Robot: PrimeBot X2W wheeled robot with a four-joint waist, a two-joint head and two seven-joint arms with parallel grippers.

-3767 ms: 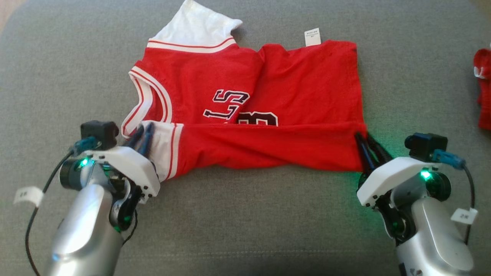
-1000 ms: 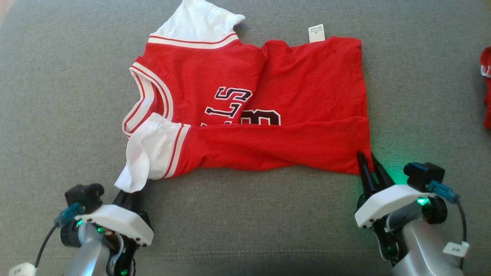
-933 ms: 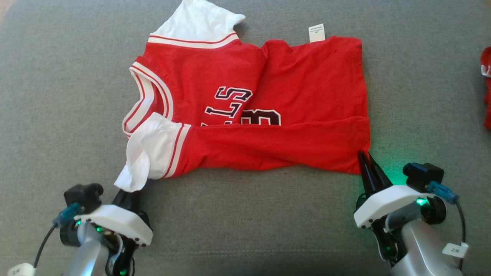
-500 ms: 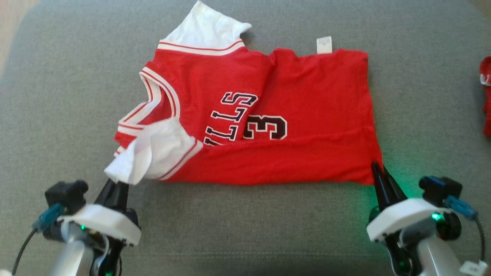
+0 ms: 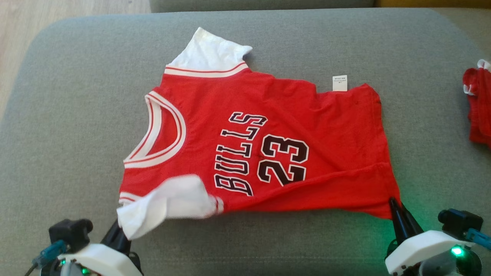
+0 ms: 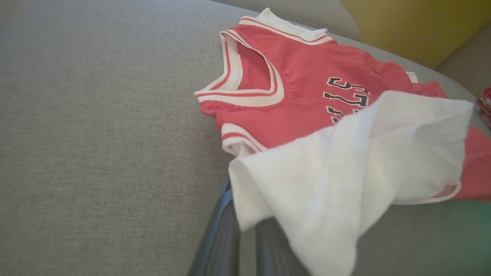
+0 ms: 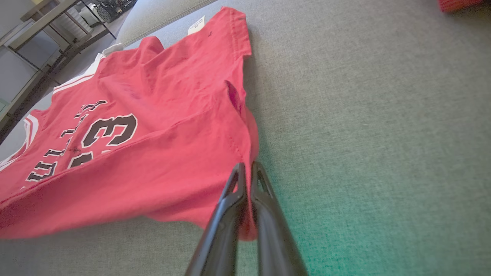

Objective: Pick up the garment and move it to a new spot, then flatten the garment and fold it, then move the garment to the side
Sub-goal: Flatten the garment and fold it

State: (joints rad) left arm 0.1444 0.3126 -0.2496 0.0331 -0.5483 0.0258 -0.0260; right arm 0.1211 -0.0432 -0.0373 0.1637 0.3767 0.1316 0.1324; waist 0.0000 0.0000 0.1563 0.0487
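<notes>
A red jersey (image 5: pixel 268 126) with white trim and "BULLS 23" print lies spread on the grey cushion (image 5: pixel 76 96), neck toward the left. My left gripper (image 5: pixel 119 229) is shut on the jersey's white near sleeve (image 5: pixel 168 201), which drapes over its fingers (image 6: pixel 226 237) in the left wrist view. My right gripper (image 5: pixel 395 207) is shut on the jersey's near right hem corner (image 7: pixel 245 153), lifting that edge slightly; its two dark fingers (image 7: pixel 230 207) press together on the red cloth. The far white sleeve (image 5: pixel 209 53) lies flat at the top.
Another red garment (image 5: pixel 477 107) sits at the cushion's right edge. Wooden floor (image 5: pixel 57 15) shows beyond the cushion's far left corner. A yellow surface (image 6: pixel 414 23) and dark shelving (image 7: pixel 46 23) stand past the far side. Bare cushion lies left of and near the jersey.
Both grippers have pulled the jersey's near edge toward me, opening out the folded flap so the full print shows. The head camera has also shifted.
</notes>
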